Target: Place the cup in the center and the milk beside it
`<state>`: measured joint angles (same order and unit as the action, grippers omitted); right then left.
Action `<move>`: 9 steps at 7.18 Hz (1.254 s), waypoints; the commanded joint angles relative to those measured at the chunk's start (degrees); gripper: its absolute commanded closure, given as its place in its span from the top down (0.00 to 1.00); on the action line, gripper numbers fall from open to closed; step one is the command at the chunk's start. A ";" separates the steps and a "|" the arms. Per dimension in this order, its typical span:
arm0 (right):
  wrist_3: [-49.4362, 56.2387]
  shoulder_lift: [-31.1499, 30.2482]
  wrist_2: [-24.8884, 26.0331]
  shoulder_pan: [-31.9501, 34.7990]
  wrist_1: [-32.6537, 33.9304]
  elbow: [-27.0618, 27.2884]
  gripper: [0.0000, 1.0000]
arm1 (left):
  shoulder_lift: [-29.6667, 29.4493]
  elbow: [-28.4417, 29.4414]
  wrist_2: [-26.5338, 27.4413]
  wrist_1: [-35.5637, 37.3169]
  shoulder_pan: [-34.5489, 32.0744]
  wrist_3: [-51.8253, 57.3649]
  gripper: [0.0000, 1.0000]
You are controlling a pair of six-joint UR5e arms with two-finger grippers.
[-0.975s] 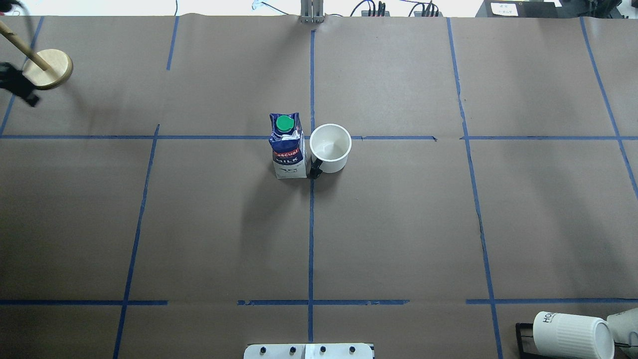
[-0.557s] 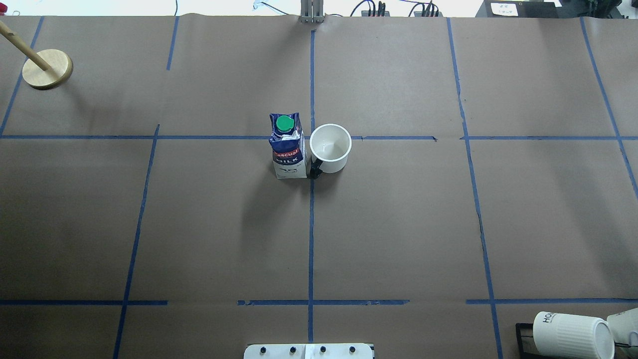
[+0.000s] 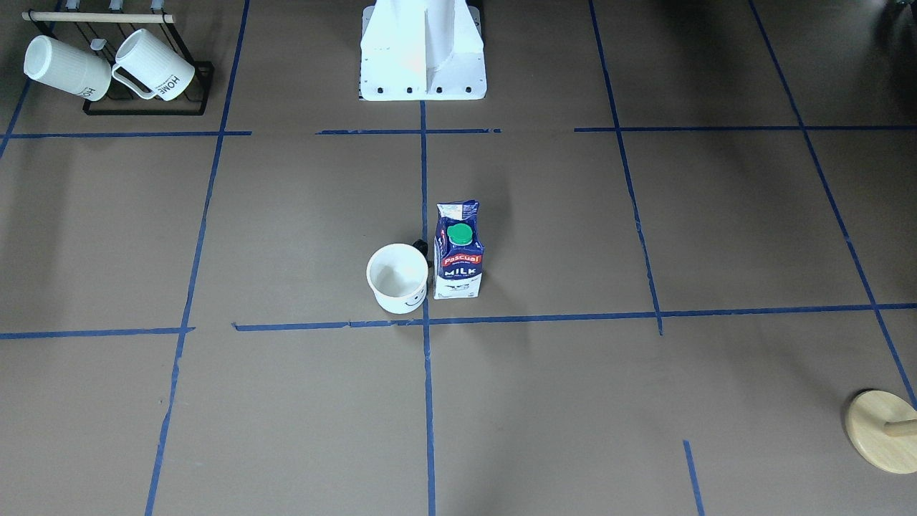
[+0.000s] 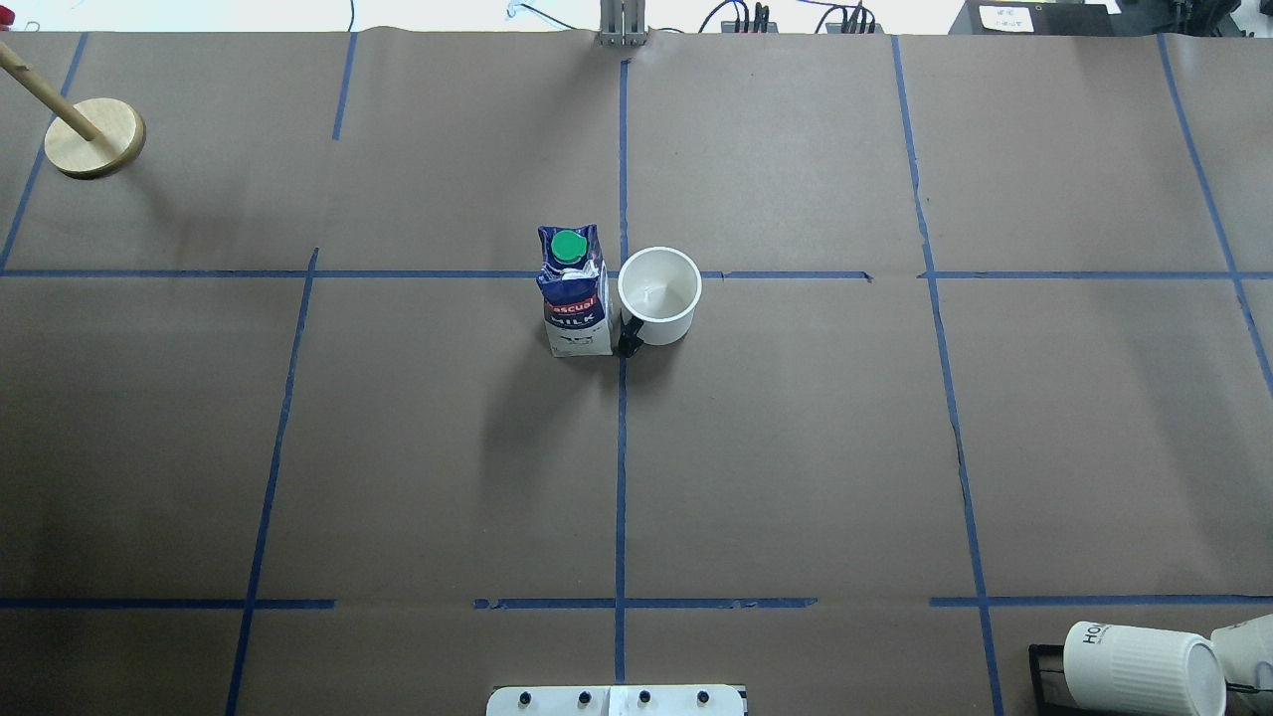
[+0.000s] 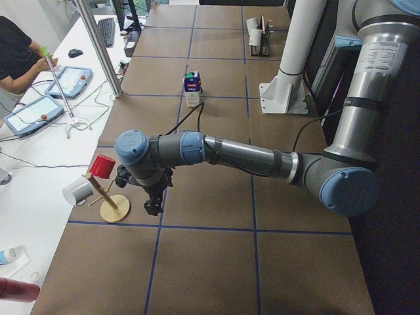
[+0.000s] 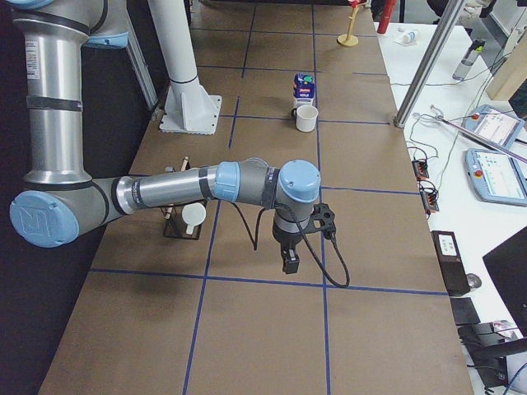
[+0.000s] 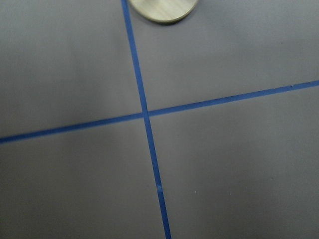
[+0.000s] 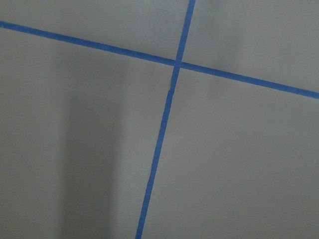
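The white cup (image 4: 659,295) with a black handle stands upright just right of the center tape crossing (image 3: 425,321); its smiley face shows in the front-facing view (image 3: 396,279). The blue and white milk carton (image 4: 575,298) with a green cap stands upright right next to it, on the other side of the tape line (image 3: 458,258). My left gripper (image 5: 152,207) hangs high over the paper beside a wooden stand, far from both. My right gripper (image 6: 291,263) hangs over the table's other end. Both show only in side views, so I cannot tell whether they are open or shut.
A wooden peg stand (image 4: 94,137) sits at the far left corner and holds a red cup (image 5: 102,166) and a white cup (image 5: 79,190). A black rack (image 3: 200,79) with two ribbed HOME mugs (image 3: 68,68) stands at the near right. The robot base (image 3: 423,50) stands at the near edge.
The dark left gripper, seen beside the wooden stand at the overhead view's left edge one second ago, has moved out of that view. Cup and milk have not moved.
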<state>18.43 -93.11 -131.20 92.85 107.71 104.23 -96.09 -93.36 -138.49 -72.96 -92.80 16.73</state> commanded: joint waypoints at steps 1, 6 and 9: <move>-0.15 -0.49 -0.55 -0.29 -0.74 -3.14 1.00 | 4.68 -3.64 1.03 -7.44 -0.19 -1.17 1.00; -0.14 -0.32 -1.78 -2.66 -3.30 -4.04 1.00 | 7.68 -10.87 3.76 -0.51 -0.10 -1.35 1.00; -0.94 -0.31 -1.87 -3.02 -3.38 -3.87 1.00 | 7.85 -10.52 4.03 -0.25 -0.10 -1.35 1.00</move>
<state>17.73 -93.22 -132.95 89.90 104.40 100.24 -88.39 -104.09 -134.42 -73.41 -92.90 15.38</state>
